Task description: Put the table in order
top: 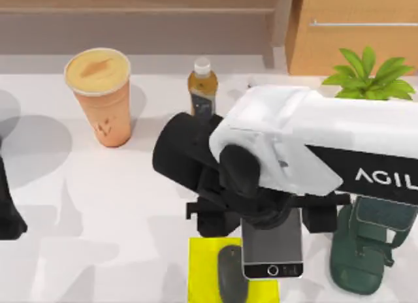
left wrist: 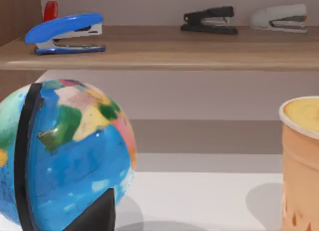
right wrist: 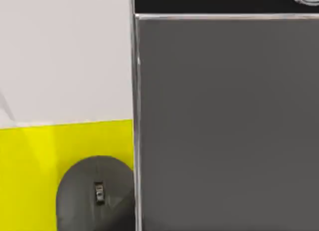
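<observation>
Top view: right gripper (top: 261,219) is held over a smartphone (top: 272,245) by the mouse (top: 230,274) on yellow mat (top: 202,264), table (top: 98,218) front-centre; finger state can't be told.
L wrist: globe (left wrist: 65,156), cup (left wrist: 300,161), staplers on shelf (left wrist: 159,54).
R wrist: phone (right wrist: 224,121) is seen close.

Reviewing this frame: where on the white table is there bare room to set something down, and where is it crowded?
The table is bare in the left-middle, between the orange cup and the yellow mat. The front right is crowded: grey mouse on the mat, phone beneath the right arm, and green bag packed close. The bottle and plant stand along the back edge.
</observation>
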Controlling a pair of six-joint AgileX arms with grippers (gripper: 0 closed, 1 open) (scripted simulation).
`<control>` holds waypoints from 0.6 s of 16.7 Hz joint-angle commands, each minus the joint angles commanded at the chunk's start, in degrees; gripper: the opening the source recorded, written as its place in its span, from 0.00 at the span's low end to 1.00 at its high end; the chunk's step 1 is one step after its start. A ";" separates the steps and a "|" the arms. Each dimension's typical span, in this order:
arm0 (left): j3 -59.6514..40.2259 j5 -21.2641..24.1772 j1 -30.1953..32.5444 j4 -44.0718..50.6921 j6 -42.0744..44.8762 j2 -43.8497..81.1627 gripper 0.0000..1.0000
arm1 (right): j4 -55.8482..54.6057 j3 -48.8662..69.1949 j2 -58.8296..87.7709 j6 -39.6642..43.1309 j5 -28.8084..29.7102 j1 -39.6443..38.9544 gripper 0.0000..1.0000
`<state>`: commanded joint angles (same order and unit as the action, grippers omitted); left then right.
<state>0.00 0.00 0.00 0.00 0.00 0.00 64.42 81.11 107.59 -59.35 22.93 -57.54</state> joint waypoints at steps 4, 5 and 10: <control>0.00 0.00 0.00 0.00 0.00 0.00 1.00 | 4.14 -12.49 -12.60 -16.23 16.23 -11.11 0.00; 0.00 0.00 0.00 0.00 0.00 0.00 1.00 | 5.19 -15.58 -15.70 -19.97 20.27 -13.14 0.00; 0.00 0.00 0.00 0.00 0.00 0.00 1.00 | 8.61 -27.61 -29.51 -33.78 36.72 -18.50 0.00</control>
<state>0.00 0.00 0.00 0.00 0.00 0.00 73.02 53.51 78.08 -93.14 59.65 -76.04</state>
